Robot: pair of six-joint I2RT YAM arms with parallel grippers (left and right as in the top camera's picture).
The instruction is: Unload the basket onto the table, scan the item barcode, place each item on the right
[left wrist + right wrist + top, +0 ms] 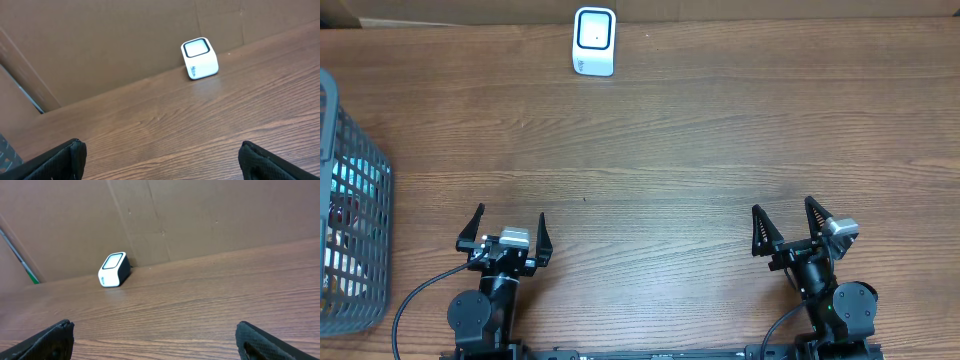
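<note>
At the far left edge of the overhead view, a grey mesh basket [378, 215] stands on the surface [670, 150], cut off by the frame. The packages [345, 190] inside it show light blue, white and a dark red patch through the mesh; no barcode can be made out on them.

Right of the basket, at the near edge, the left tool [511, 215] is held well above the wood with its two black fingers spread wide and nothing between them. A black cable [418, 300] loops from its base.

Up at the far edge, a little left of centre, the white scanner [594, 41] sits with its dark-framed window tilted upward. It is well apart from both arms and from the basket. Both wrist views show it just beside the brown cardboard wall [100, 45] that closes off the back of the surface.

The surface itself is dark brown wood-grain board, with long streaks running left to right and a soft sheen near the scanner. The cardboard behind it is plain, with straight seams and creases. In the right wrist view a thin rod [17, 255] with a green end leans across the left side of the cardboard.

At the near right, the right tool [783, 207] is likewise spread wide and holds nothing, turned slightly to one side.
</note>
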